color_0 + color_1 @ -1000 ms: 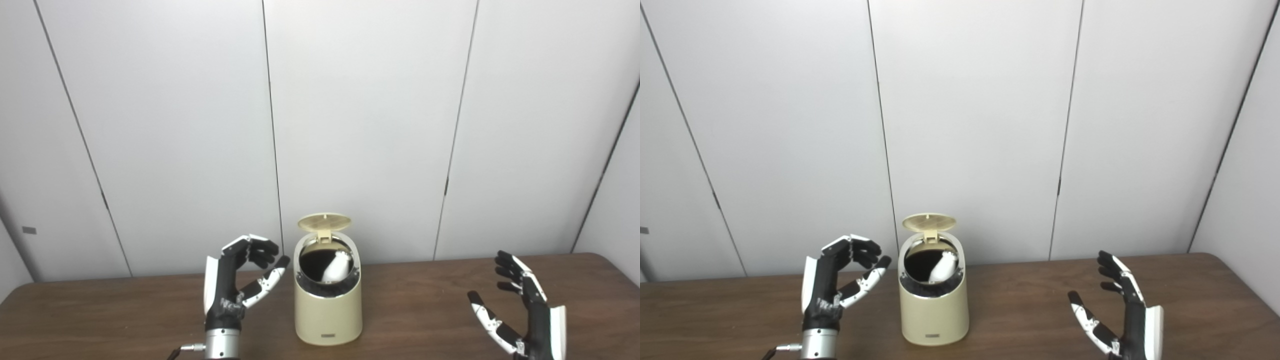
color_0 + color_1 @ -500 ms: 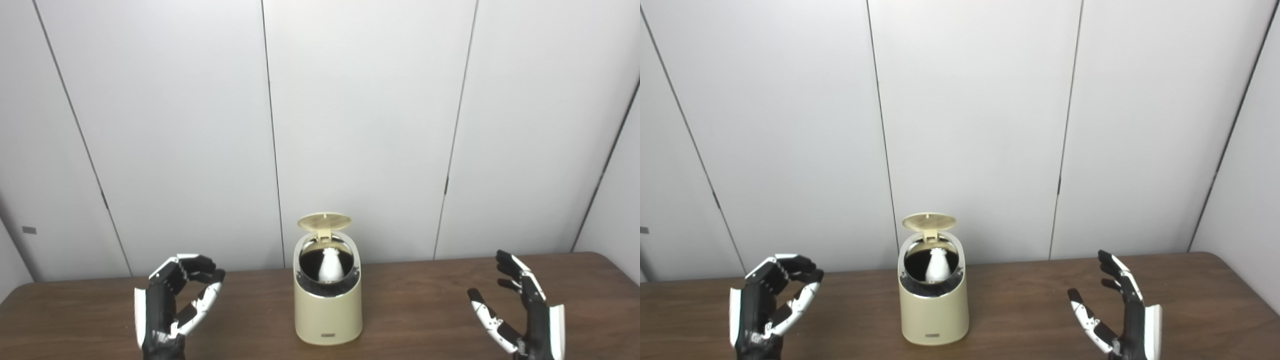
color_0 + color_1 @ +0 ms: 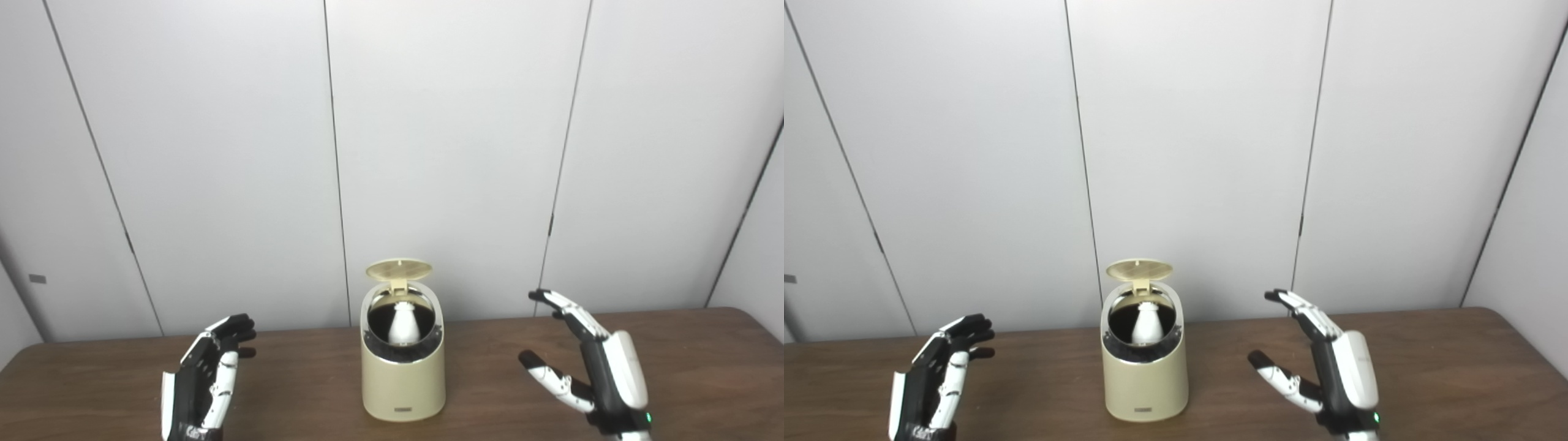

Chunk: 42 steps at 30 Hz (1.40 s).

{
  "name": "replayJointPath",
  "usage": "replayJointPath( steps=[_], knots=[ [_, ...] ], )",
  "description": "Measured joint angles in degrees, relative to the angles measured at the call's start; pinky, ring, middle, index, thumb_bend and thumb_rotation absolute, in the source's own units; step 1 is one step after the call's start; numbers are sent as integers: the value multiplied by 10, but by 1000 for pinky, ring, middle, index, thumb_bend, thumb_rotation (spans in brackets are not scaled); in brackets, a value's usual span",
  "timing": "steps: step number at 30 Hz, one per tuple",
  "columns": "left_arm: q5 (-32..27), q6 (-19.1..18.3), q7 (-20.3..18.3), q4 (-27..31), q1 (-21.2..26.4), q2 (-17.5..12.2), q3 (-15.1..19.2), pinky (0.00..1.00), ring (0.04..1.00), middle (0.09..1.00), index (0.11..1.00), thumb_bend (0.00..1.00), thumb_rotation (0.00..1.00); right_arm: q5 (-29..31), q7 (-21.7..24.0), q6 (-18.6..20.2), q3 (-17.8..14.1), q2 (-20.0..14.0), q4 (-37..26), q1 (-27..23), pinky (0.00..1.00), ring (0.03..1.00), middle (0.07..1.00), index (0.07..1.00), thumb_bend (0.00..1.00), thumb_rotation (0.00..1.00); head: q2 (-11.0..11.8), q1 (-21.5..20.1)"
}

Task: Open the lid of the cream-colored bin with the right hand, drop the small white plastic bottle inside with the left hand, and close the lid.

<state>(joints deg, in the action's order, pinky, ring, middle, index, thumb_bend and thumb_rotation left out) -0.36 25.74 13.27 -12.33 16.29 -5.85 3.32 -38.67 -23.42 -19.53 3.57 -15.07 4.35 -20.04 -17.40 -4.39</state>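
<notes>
The cream-colored bin (image 3: 402, 380) stands at the middle of the brown table, its round lid (image 3: 399, 269) tipped up and back on its hinge. Inside the dark opening the small white plastic bottle (image 3: 402, 323) stands upright. My left hand (image 3: 205, 383) is low at the left, well away from the bin, open and holding nothing. My right hand (image 3: 588, 364) is raised to the right of the bin, open, fingers spread and reaching toward the bin, a gap still between them.
The brown wooden table (image 3: 508, 380) runs the full width of the view. White wall panels (image 3: 453, 153) stand close behind the bin. A rounded table corner (image 3: 744, 315) shows at the far right.
My left hand has drawn back left and down from the bin. The bottle has settled upright inside. My right hand has risen and swung left toward the bin.
</notes>
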Motion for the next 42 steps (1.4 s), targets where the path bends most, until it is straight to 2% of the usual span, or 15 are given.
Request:
replayJointPath(
  steps=[2,4,6,11,16,19,24,27,34,38,42],
  knots=[
    [7,0,0,-3,1,5,0,584,680,691,685,259,602,-10,56,41,10,-4,-49,-28,754,841,818,802,696,970,-1,4],
    [11,0,1,-6,2,11,-1,583,680,691,685,256,602,-27,107,81,25,-3,-86,-61,757,843,816,800,706,969,-1,5],
    [21,0,3,-9,2,15,-2,583,680,693,688,255,596,-42,141,107,36,1,-103,-82,756,855,824,803,796,991,-2,9],
    [27,0,12,-10,2,14,3,582,682,695,690,258,591,-69,216,162,56,5,-106,-110,781,867,825,794,871,996,-1,12],
    [26,0,15,-10,2,15,4,584,683,693,686,251,622,-87,241,180,69,4,-98,-141,792,859,800,768,870,996,6,16],
    [27,0,17,-10,2,16,2,580,678,689,683,257,633,-93,245,179,83,5,-85,-160,794,839,771,738,865,992,6,16],
    [29,0,18,-10,2,16,2,576,675,686,681,268,636,-100,268,181,103,3,-51,-176,838,849,788,755,869,1000,9,18],
    [29,0,19,-10,3,16,2,577,676,685,680,264,649,-106,290,190,117,3,-26,-188,810,839,788,753,869,985,10,18],
    [30,0,21,-10,2,17,1,576,676,688,681,250,681,-110,311,201,124,3,-21,-190,880,847,784,750,850,964,8,20],
    [30,0,22,-10,2,17,0,576,676,686,678,236,674,-113,319,204,132,2,-21,-190,877,841,770,739,860,968,8,20],
    [30,0,23,-9,2,17,0,574,675,686,678,234,675,-113,317,202,133,2,-21,-189,833,796,701,678,859,951,7,20]
  ],
)
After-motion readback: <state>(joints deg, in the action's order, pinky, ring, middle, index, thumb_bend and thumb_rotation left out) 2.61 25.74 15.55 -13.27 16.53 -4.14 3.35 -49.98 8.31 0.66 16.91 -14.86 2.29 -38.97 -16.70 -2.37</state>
